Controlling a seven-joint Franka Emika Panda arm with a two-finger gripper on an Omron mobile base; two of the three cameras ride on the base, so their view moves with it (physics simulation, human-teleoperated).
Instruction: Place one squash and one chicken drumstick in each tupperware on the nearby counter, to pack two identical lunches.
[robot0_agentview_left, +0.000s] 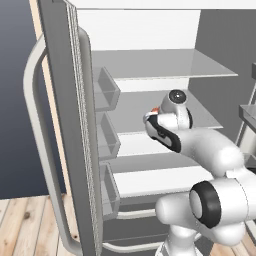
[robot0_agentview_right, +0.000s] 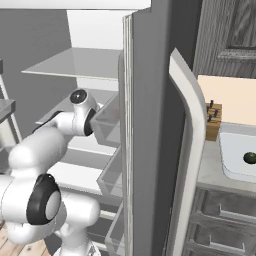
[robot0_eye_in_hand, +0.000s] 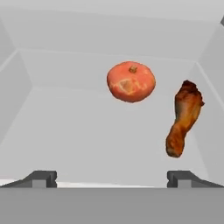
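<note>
Arm: the white Franka arm with dark joints (robot0_agentview_left: 210, 150) rises from the lower right of the left base view and reaches into an open grey refrigerator (robot0_agentview_left: 150, 100), level with its middle shelf.
Jaws: the gripper (robot0_eye_in_hand: 112, 177) has its 2 dark finger tips (robot0_eye_in_hand: 41, 178) low in the hand view, spread wide at far left and far right, with nothing between them.
Squash: 1 round, flattish orange-red squash (robot0_eye_in_hand: 131, 81) lies on the pale grey shelf floor (robot0_eye_in_hand: 78, 131), upper centre of the hand view, well apart from the tips.
Drumstick: 1 glossy orange-brown chicken drumstick (robot0_eye_in_hand: 183, 118) lies at centre right, just beside the squash without touching it, thick end uppermost in the frame, thin end toward the right tip.
Door: the grey refrigerator door with a curved pale handle (robot0_agentview_left: 42, 150) fills the left of the left base view.
Bench: a pale grey stone bench (robot0_agentview_right: 212, 165) with a wooden knife block (robot0_agentview_right: 213, 121) and a white sink (robot0_agentview_right: 240, 152) sits at the right of the right base view.
</note>
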